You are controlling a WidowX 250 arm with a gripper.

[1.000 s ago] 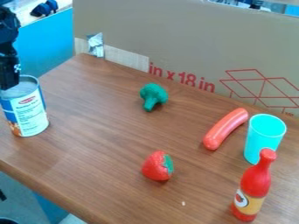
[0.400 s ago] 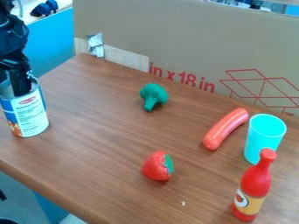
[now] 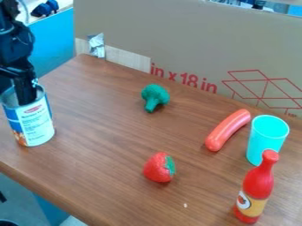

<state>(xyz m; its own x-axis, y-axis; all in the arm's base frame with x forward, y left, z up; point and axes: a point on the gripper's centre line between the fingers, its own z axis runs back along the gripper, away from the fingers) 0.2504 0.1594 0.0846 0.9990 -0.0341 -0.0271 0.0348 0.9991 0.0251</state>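
The brown wooden tabletop [image 3: 118,132] spreads across most of the view, its grain running over the surface. Along its far side stands a tan cardboard sheet [image 3: 177,39] with red printing and red line drawings low on its right part. A bright blue panel [image 3: 53,48] rises at the far left, beyond the tabletop's edge.

The black arm [image 3: 13,44] comes in at the upper left, and its pincer [image 3: 25,90] hangs down at the open top of a metal can [image 3: 36,121], with its lower end inside the rim. Whether the pincer is apart, together or clamped on the can's wall, I cannot tell. The can stands at the left of the tabletop, wrapped in a blue and white label.

At the near right stands a red toy bottle [image 3: 258,183] with a yellowish label. Just behind it is an upright turquoise cup [image 3: 265,137], and to the cup's left lies a curved, orange-red toy sausage [image 3: 227,130], slanting toward the far right. A red toy strawberry [image 3: 158,167] with a green cap sits near the middle, toward the near side. Farther back is green toy broccoli [image 3: 155,95], stem toward the near side. A crumpled silvery scrap [image 3: 96,45] shows at the cardboard's left end, and a tiny pale speck [image 3: 185,205] lies between strawberry and bottle, nearer the front.
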